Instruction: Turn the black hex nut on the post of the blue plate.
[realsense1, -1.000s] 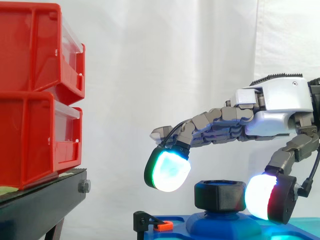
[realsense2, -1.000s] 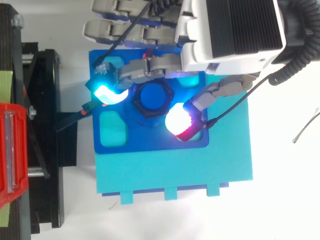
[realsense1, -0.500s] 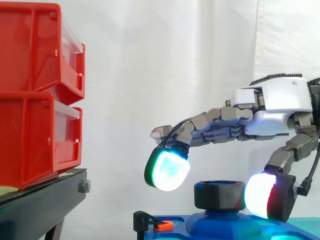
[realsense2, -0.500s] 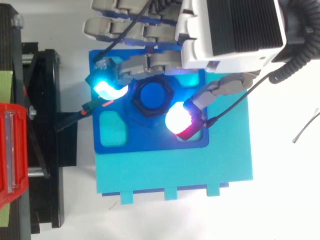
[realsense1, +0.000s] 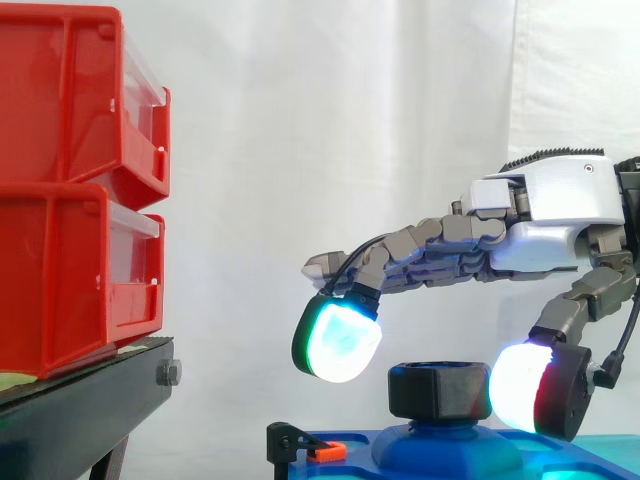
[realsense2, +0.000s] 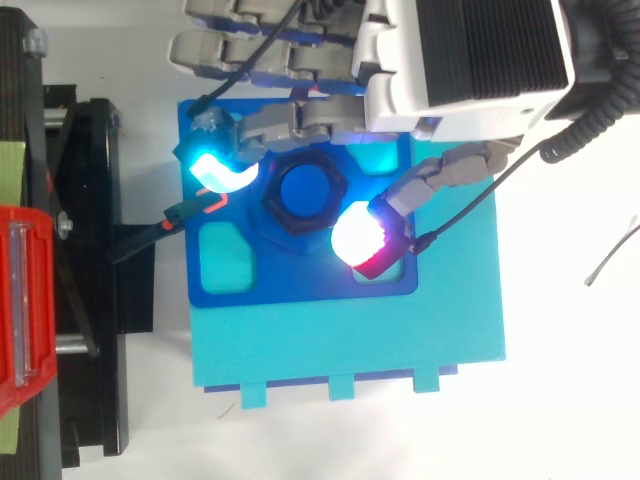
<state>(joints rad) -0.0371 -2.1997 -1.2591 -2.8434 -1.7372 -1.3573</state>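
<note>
Side view: the black hex nut (realsense1: 440, 390) sat on the post (realsense1: 445, 445) of the blue plate (realsense1: 355, 465). The hand (realsense1: 560, 210) hung above and right of the nut, fingers spread apart and clamped on nothing. Its cyan-green fingertip (realsense1: 338, 342) was up and left of the nut, clear of it. Red bins (realsense1: 70, 190) stood well left of the nut. Top view: the white-red thumb pad (realsense2: 362, 240) lay just beside the nut's corner; contact could not be determined.

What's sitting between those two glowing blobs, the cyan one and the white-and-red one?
The black hex nut, around the blue post; the top view shows it between both pads.
</note>
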